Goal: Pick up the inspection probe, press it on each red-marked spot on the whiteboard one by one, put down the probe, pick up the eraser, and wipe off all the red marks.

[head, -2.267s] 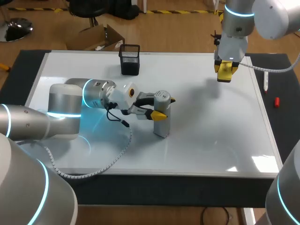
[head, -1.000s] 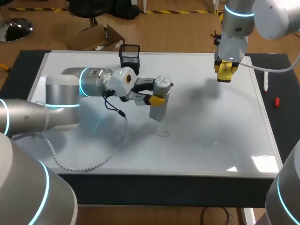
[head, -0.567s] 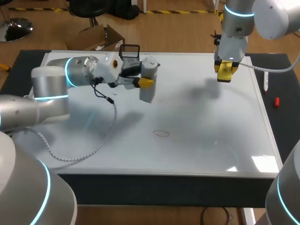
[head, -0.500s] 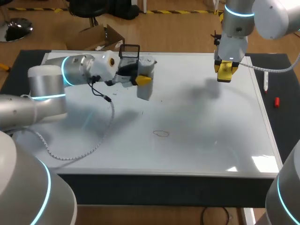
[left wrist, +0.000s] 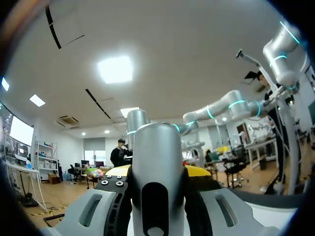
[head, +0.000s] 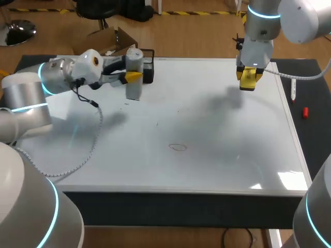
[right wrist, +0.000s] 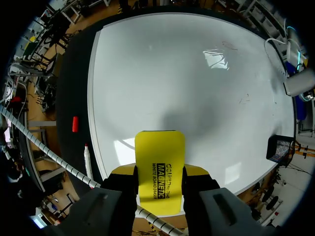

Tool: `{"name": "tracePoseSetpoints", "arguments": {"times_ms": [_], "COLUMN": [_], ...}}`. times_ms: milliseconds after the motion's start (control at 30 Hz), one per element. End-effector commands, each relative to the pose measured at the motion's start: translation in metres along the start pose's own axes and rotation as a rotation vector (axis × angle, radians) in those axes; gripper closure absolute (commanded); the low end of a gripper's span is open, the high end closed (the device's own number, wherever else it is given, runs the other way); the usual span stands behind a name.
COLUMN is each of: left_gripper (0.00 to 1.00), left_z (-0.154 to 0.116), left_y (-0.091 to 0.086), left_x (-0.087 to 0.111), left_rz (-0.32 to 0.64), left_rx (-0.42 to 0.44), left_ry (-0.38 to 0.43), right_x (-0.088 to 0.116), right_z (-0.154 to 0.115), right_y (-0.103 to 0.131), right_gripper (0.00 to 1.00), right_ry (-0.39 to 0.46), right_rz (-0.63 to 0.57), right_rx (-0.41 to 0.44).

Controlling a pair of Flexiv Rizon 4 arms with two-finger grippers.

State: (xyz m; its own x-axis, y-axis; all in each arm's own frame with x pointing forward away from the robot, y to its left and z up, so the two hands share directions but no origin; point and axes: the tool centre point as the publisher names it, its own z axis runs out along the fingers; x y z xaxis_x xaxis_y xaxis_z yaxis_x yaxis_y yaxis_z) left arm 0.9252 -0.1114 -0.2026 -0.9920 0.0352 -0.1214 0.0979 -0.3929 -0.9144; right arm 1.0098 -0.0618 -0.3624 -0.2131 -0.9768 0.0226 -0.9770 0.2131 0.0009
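Probe (head: 134,89) tight in left pincer (head: 132,75)

Robotics lab, test rig. 2 robot arms with cyan light rings, left arm (head: 26,95) and right arm (head: 258,49), flank dark counter (head: 313,77). Whiteboard (head: 217,134) lies flat on it, mesh pen cup (head: 149,76) at far edge; marker (head: 293,89) and red cap (head: 305,111) beside whiteboard's right edge.
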Motion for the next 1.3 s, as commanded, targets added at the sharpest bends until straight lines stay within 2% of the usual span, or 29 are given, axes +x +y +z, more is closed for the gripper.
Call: {"name": "tracePoseSetpoints", "arguments": {"times_ms": [33, 267, 567, 833, 1300], "left_gripper": [1.00, 1.00, 1.00, 1.00, 1.00], "left_z": [-0.021, -0.055, -0.080, -0.090, -0.102], "left_y": [-0.007, -0.010, -0.015, -0.018, -0.024], "left_x": [0.000, -0.019, -0.037, -0.048, -0.054], "left_rz": [0.007, 0.011, 0.017, 0.021, 0.040], "left_rx": [0.000, -0.007, -0.006, -0.017, 0.007], "left_ry": [-0.059, -0.150, -0.198, -0.222, -0.233], "right_x": [0.001, 0.001, 0.001, 0.001, 0.001], "right_z": [-0.001, -0.001, -0.001, -0.001, -0.001], "right_y": [0.000, 0.000, 0.000, 0.000, 0.000], "right_gripper": [1.00, 1.00, 1.00, 1.00, 1.00], "right_ry": [0.003, 0.003, 0.003, 0.003, 0.003], "right_rz": [-0.002, -0.002, -0.002, -0.002, -0.002], "right_rx": [0.002, 0.002, 0.002, 0.002, 0.002]}}
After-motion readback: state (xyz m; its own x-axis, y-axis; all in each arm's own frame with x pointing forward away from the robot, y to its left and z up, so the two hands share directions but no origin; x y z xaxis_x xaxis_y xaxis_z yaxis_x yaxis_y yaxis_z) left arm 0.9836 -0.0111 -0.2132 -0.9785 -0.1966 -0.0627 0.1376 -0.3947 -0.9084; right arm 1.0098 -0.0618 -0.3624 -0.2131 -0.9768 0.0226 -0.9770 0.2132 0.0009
